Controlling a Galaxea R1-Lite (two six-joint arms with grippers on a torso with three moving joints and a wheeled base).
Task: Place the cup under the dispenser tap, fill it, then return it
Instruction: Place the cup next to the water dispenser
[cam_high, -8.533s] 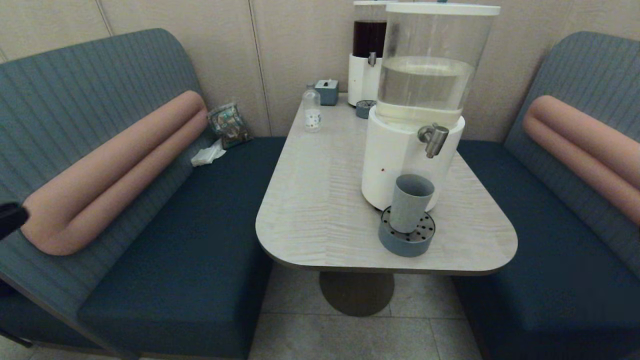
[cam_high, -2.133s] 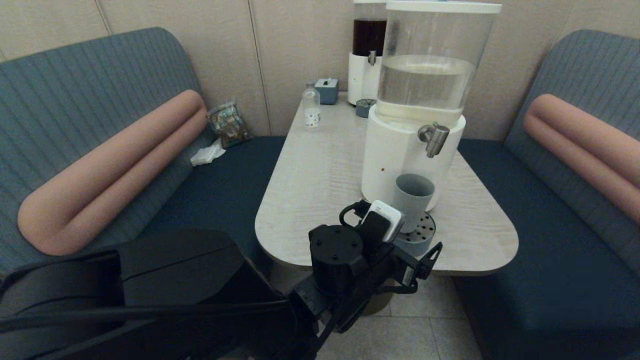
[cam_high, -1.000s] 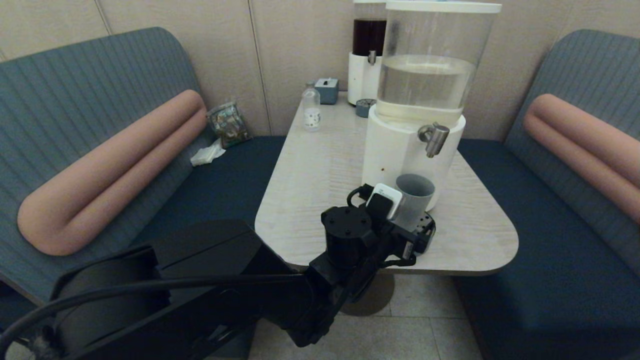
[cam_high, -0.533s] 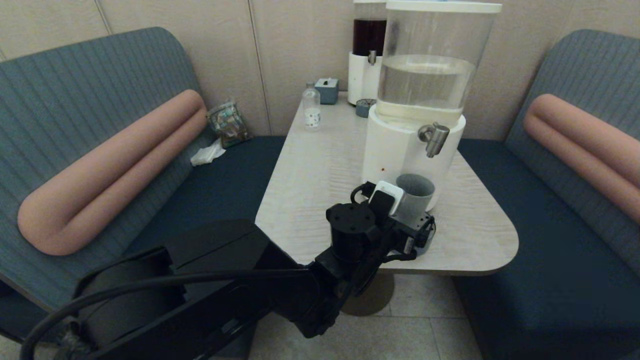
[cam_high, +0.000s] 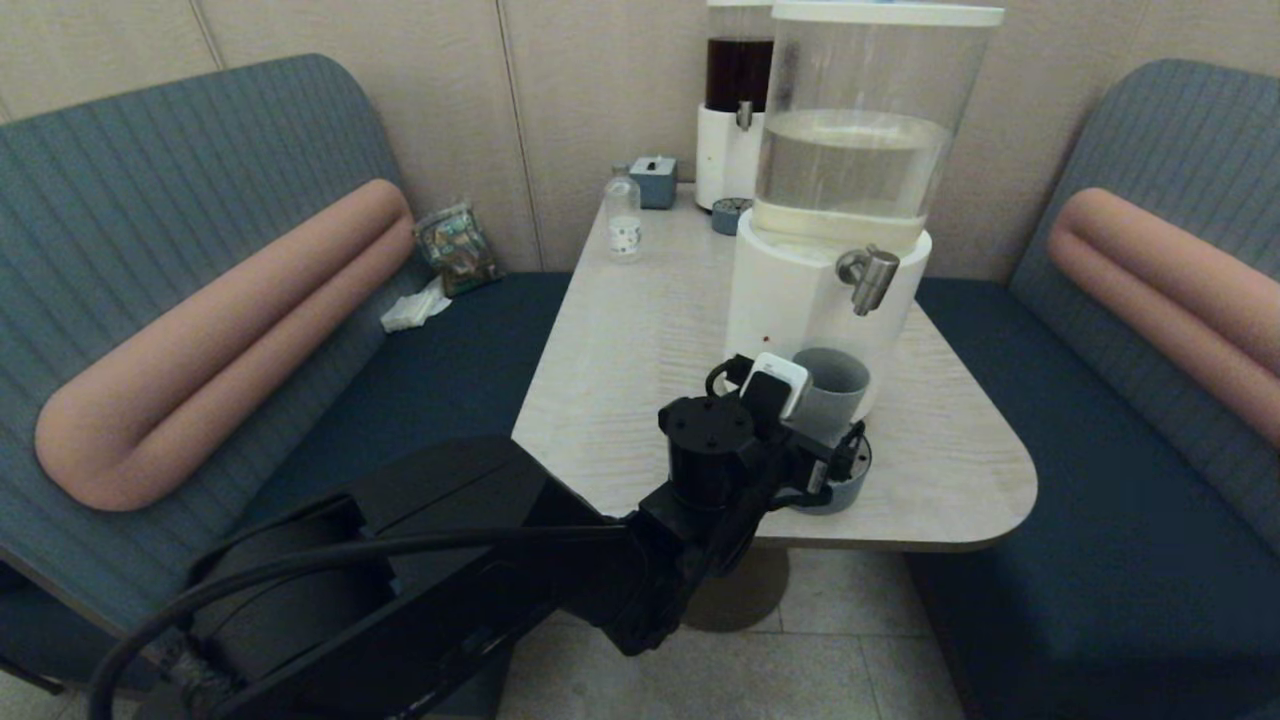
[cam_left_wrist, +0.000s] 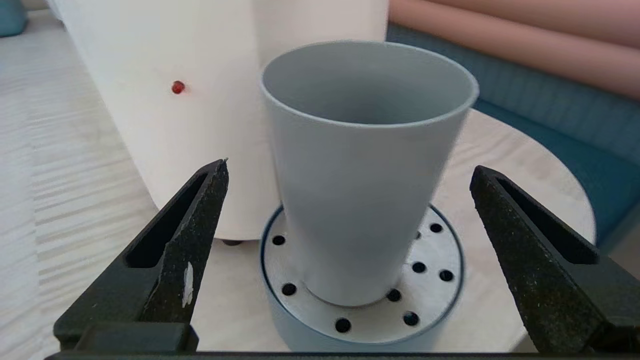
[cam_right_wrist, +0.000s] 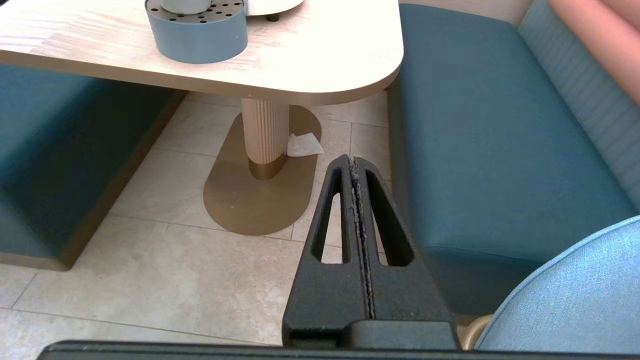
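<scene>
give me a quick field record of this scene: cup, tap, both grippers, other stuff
cup: cup upright on the round drip tray, apparently empty
tap: dispenser tap above and slightly right of the cup
left gripper: left gripper open, fingers either side of the cup, not touching
right gripper: right gripper shut, low beside the table
other: small bottle, second dispenser at the far end

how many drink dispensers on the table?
2. The big clear dispenser stands near the table's front, behind the cup; the slimmer dark dispenser stands at the back by the wall. None seem hidden.
</scene>
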